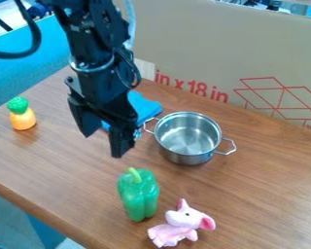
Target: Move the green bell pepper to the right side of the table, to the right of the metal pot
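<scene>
One downward gripper [101, 145], fingers apart

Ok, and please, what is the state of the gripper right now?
Gripper: open, its fingers apart and holding nothing, above the table, to the left of the metal pot in the picture.

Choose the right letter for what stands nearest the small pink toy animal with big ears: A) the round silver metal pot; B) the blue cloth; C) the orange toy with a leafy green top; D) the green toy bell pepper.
D: the green toy bell pepper stands right beside the pink toy animal, with the silver pot farther back.
</scene>
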You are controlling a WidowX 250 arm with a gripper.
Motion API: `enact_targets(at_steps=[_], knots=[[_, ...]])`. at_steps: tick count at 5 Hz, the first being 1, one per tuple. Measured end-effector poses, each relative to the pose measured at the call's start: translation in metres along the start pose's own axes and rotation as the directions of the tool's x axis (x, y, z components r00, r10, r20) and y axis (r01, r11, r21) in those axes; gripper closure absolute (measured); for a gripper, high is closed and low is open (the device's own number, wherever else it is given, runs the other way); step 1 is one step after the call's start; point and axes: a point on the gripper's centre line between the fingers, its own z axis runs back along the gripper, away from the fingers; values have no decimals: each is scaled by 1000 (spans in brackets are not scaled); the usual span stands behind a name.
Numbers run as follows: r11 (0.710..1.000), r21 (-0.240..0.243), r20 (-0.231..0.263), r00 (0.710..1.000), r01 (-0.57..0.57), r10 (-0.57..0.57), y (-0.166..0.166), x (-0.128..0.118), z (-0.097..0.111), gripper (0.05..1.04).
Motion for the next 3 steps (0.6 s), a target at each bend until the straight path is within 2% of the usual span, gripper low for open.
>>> enact_targets(at_steps=[1,2,3], knots=[[1000,-8,22,1000,0,1,-7,-2,5,77],[994,-112,31,999,16,-13,-28,-2,4,77],[984,-166,40,998,60,-54,-45,-1,0,77]])
